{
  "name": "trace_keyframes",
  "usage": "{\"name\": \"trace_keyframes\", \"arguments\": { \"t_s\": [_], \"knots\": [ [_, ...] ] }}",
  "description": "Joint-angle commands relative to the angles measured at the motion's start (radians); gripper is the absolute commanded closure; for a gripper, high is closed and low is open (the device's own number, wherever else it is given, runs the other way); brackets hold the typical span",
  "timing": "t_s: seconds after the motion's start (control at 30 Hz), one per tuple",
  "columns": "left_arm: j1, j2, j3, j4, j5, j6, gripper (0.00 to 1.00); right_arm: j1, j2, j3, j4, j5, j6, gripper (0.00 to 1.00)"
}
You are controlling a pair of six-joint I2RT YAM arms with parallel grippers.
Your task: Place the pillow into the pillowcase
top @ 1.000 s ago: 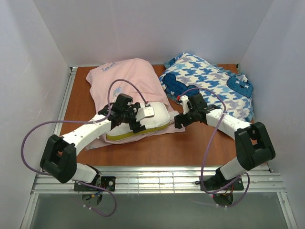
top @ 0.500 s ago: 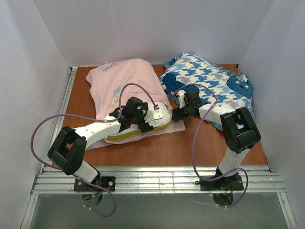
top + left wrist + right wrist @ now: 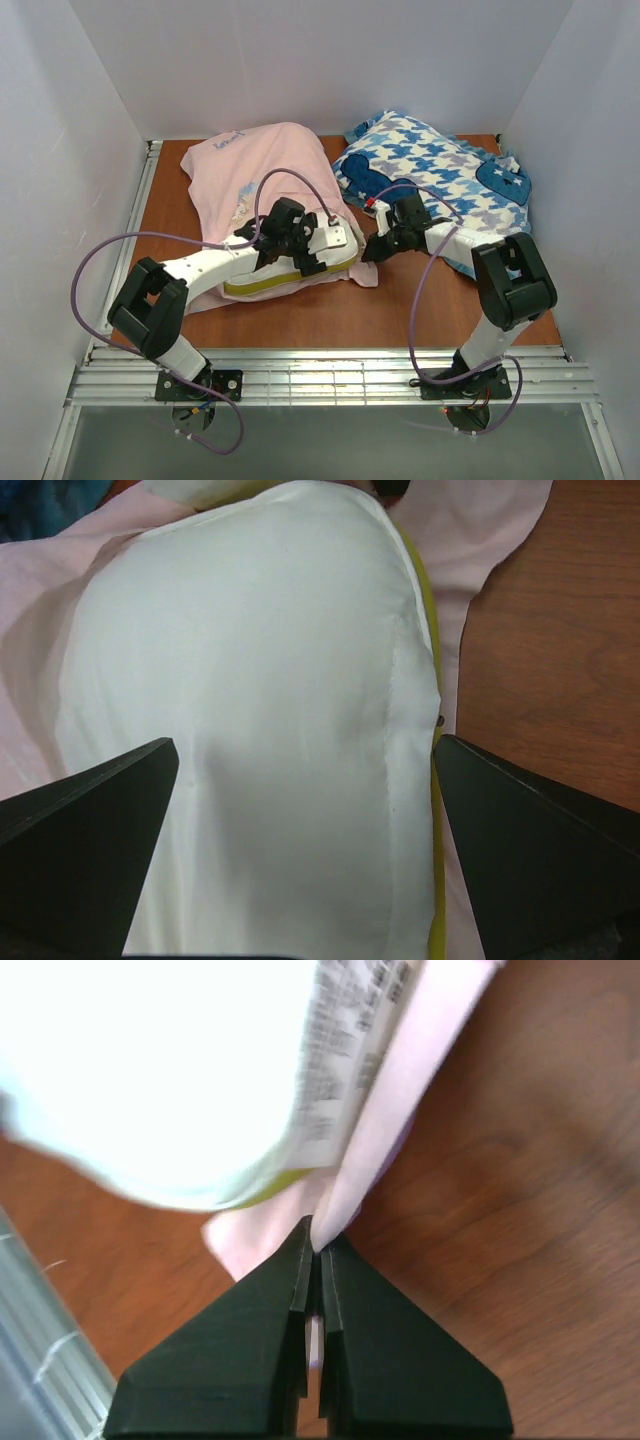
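Right gripper [image 3: 315,1248] was pinched shut on the pillowcase [image 3: 395,1110] hem just beside the pillow [image 3: 150,1060]. Left gripper [image 3: 305,745] was spread wide over the pillow. Risk: the thin hem slips free and the case mouth collapses.

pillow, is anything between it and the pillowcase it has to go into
No other object. The pillow lies on the pillowcase, inside the open left gripper; the right gripper pinches the case's edge beside it. An open mouth isn't visible.

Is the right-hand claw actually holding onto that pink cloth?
Yes, the right gripper has its fingers closed together on an edge of the pink pillowcase.
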Motion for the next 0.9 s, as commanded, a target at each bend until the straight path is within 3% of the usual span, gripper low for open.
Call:
{"name": "trace_keyframes", "arguments": {
  "t_s": [0.0, 0.1, 0.17, 0.23, 0.27, 0.3, 0.33, 0.37, 0.4, 0.53, 0.67, 0.73, 0.77, 0.87],
  "knots": [
    [-0.014, 0.034, 0.049, -0.051, 0.062, 0.011, 0.02, -0.010, -0.118, -0.008, -0.039, -0.165, 0.003, 0.99],
    [-0.028, 0.082, 0.045, -0.042, 0.053, 0.002, 0.02, -0.010, -0.152, -0.011, -0.054, -0.224, -0.003, 0.99],
    [-0.033, 0.140, 0.035, 0.037, -0.054, -0.041, 0.03, -0.012, -0.172, -0.025, -0.054, -0.244, -0.012, 0.99],
    [-0.033, 0.180, 0.075, 0.044, -0.162, -0.064, 0.12, -0.013, -0.183, -0.031, -0.069, -0.288, -0.020, 0.99],
    [-0.031, 0.198, 0.087, 0.045, -0.189, -0.095, 0.25, -0.021, -0.195, -0.035, -0.081, -0.303, -0.030, 0.99],
    [-0.019, 0.194, 0.107, 0.045, -0.200, -0.113, 0.54, -0.027, -0.204, -0.037, -0.106, -0.332, -0.038, 0.99],
    [-0.007, 0.180, 0.113, 0.045, -0.182, -0.141, 0.68, -0.042, -0.215, -0.040, -0.121, -0.345, -0.050, 0.99],
    [0.019, 0.146, 0.118, 0.041, -0.172, -0.178, 0.95, -0.052, -0.238, -0.043, -0.134, -0.378, -0.075, 0.99],
    [0.019, 0.128, 0.130, 0.026, -0.162, -0.195, 1.00, -0.061, -0.250, -0.042, -0.152, -0.395, -0.089, 0.99],
    [0.105, 0.037, 0.228, -0.044, -0.180, -0.265, 1.00, -0.078, -0.313, -0.032, -0.270, -0.475, -0.143, 0.99],
    [0.108, -0.096, 0.282, 0.025, -0.367, -0.197, 1.00, -0.076, -0.440, -0.023, -0.341, -0.583, -0.137, 0.99],
    [0.085, -0.154, 0.198, 0.054, -0.392, -0.073, 1.00, -0.076, -0.515, -0.014, -0.341, -0.638, -0.114, 0.99],
    [0.073, -0.152, 0.072, 0.071, -0.413, -0.046, 1.00, -0.078, -0.537, -0.014, -0.341, -0.662, -0.106, 0.99],
    [0.033, -0.043, -0.136, 0.135, -0.461, -0.040, 1.00, -0.078, -0.589, -0.028, -0.339, -0.698, -0.060, 0.99]
  ]
}}
